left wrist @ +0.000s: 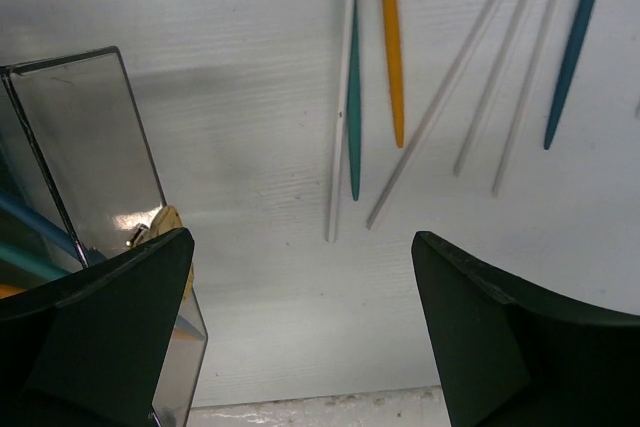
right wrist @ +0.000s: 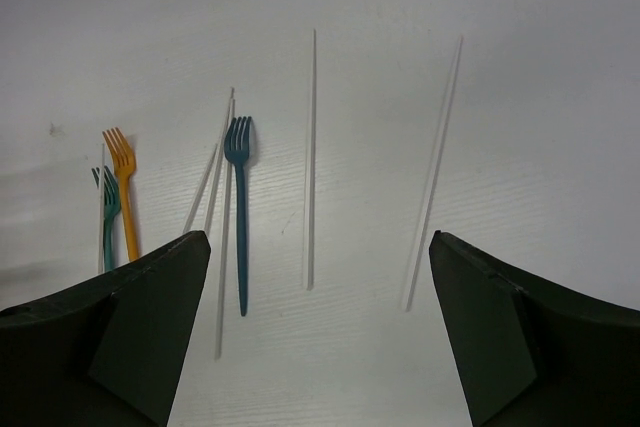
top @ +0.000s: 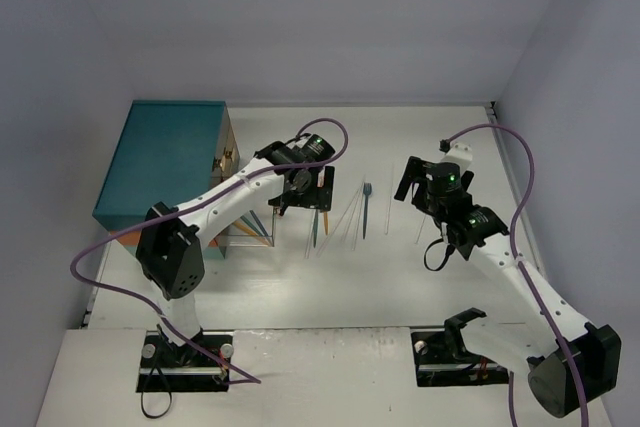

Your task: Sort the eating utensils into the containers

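Observation:
Loose utensils lie mid-table between my grippers: a blue fork (top: 367, 209), pale chopsticks (top: 345, 222), and an orange and a teal fork (top: 320, 222). The teal chest (top: 165, 162) stands at the left, with a clear drawer (top: 252, 229) pulled out that holds some utensils. My left gripper (top: 300, 195) is open and empty above the table beside that drawer (left wrist: 90, 147), near a chopstick (left wrist: 340, 97), the teal fork (left wrist: 354, 127) and the orange fork (left wrist: 390, 47). My right gripper (top: 410, 187) is open and empty above two chopsticks (right wrist: 310, 157), right of the blue fork (right wrist: 240, 217).
Grey walls close in the table at the back and on both sides. The orange fork (right wrist: 124, 187) and the teal fork (right wrist: 108, 212) lie at the left of the right wrist view. Two chopsticks lie apart on the right.

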